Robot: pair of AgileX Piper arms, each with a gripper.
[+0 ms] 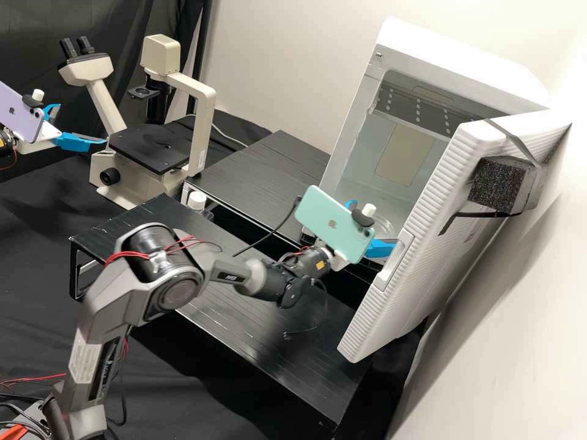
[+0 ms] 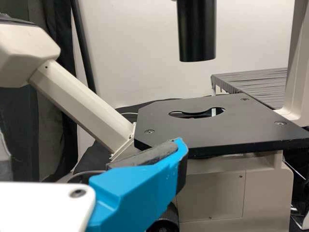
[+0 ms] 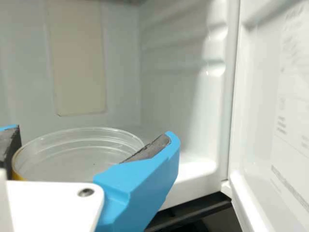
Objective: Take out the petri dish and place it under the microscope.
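High view, from left to right: the left arm's white gripper with bright blue fingers (image 1: 82, 125) carries a lilac phone (image 1: 19, 115) and stands beside a cream microscope with a flat black stage (image 1: 150, 148); its fingers are spread apart. In the left wrist view, one blue finger is near the stage, whose opening has nothing on it. Next comes a small clear bottle with a white cap (image 1: 197, 200), by a low black slatted platform (image 1: 260, 176). Farther right, the right arm's matching gripper (image 1: 375, 226), with a mint-green phone (image 1: 333, 223) mounted on it, reaches the mouth of a white box-shaped cabinet (image 1: 465, 67). The right wrist view shows its dark-padded fingers clamped on opposite sides of a round, clear petri dish (image 3: 82, 145), inside the cabinet's pale interior. At far right, the cabinet's ribbed white door (image 1: 422, 244) hangs open, a speckled dark foam block (image 1: 496, 184) strapped to it.
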